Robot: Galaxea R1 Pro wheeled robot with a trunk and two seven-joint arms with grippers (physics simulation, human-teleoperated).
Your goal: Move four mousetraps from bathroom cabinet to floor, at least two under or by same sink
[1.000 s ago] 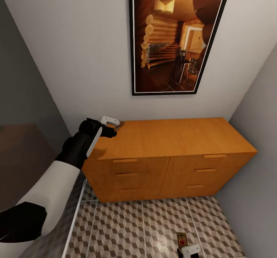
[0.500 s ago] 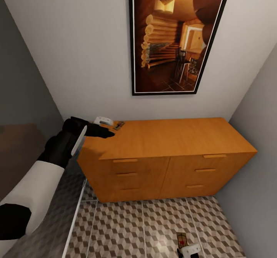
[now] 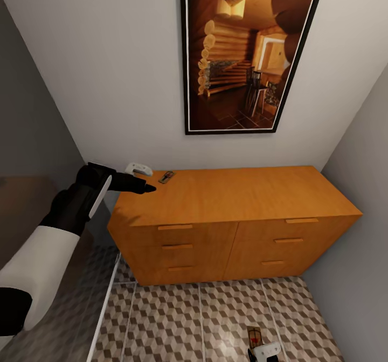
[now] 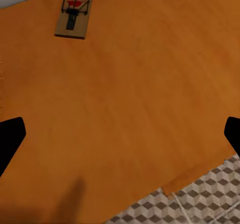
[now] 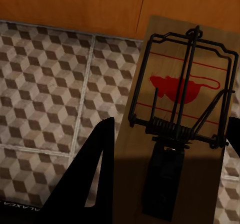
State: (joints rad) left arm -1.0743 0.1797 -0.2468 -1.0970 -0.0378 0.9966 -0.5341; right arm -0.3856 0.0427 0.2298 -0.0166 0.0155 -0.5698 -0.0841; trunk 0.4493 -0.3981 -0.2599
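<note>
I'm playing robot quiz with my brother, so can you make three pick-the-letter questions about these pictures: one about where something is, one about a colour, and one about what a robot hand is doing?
1. Where does the small brown wooden mousetrap with dark wire near the left arm lie?
A. on top of the orange-brown wooden cabinet
B. inside a drawer
C. on the wall picture

2. What colour is the mouse mark on the flat wooden mousetrap in front of the right gripper?
A. blue
B. red
C. green

3. How are the left gripper's fingers?
A. shut on the trap
B. holding a drawer handle
C. spread apart, holding nothing

Answers: 1 A, the trap rests at the cabinet top's back left corner. 2 B, the right wrist view shows a red mouse shape. 3 C, the left wrist view shows both fingers far apart over bare wood.
</note>
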